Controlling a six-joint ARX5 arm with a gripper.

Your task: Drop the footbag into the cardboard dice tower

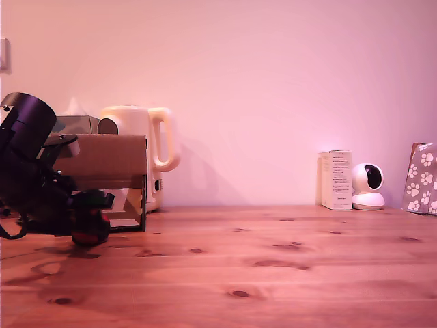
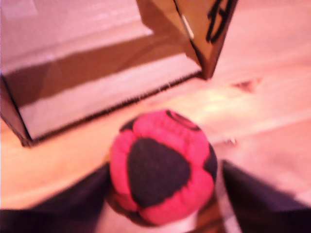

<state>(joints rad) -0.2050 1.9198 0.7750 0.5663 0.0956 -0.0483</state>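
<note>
The footbag, a small soft ball of red and black panels, sits between my gripper's two dark fingers, which are still closing in on both sides. In the exterior view the gripper is low at the left with the footbag on the wooden table. The cardboard dice tower stands right behind it, brown with dark edges. Its front opening with the pale slanted ramp faces the gripper at close range.
A cream kettle and a tissue box stand behind the tower. At the exterior view's right, by the wall, are a white carton, a small white camera and a paw-print bag.
</note>
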